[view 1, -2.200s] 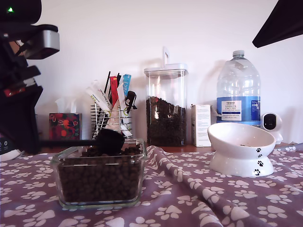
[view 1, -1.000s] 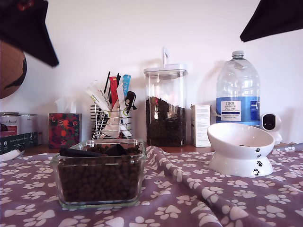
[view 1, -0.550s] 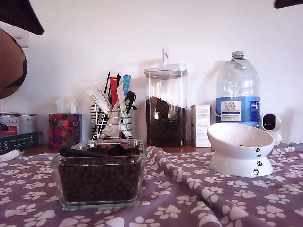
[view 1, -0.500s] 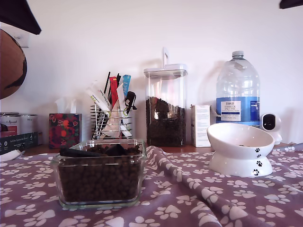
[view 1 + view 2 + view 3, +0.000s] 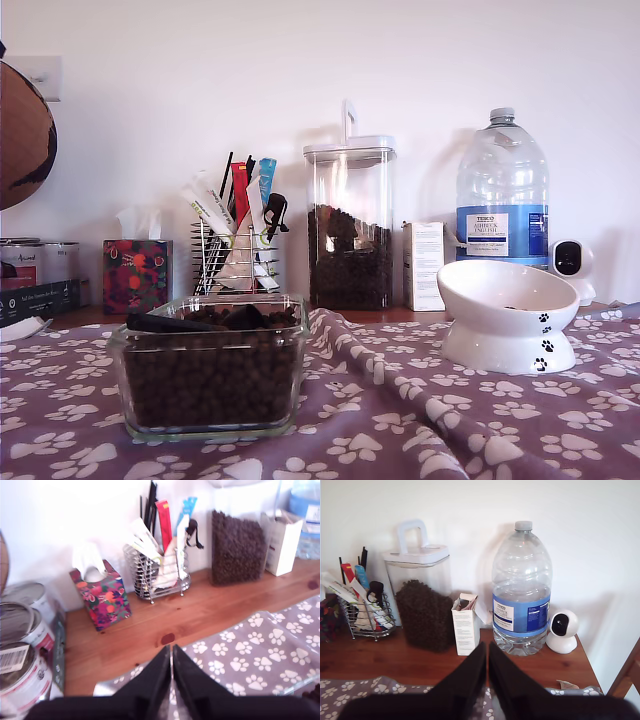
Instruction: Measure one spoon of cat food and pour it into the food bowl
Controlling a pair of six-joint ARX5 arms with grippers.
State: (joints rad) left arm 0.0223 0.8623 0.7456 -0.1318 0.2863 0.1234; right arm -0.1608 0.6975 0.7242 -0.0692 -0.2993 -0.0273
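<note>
Both my first hand (image 5: 171, 656) and second hand (image 5: 487, 652) are clenched, empty; the spoon (image 5: 190, 322) lies buried in cat food (image 5: 210, 380), lower left, so regrasping risks scattering kibble.

Glossy white ceramic food bowl (image 5: 510, 312), clear glass dish (image 5: 210, 368) of matt brown cat food (image 5: 210, 380), soft paw-print cloth (image 5: 420, 410), polished wooden surface (image 5: 150, 630), wire basket (image 5: 232, 258).

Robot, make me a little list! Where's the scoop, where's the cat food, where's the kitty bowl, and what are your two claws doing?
spoon: lying on the kibble in the glass dish, nobody holding it
cat food: heaped in the square glass dish
food bowl: on the paw-print cloth, at the exterior view's right, a few pellets inside
my first gripper: shut, holding nothing
my second gripper: shut, holding nothing
</note>
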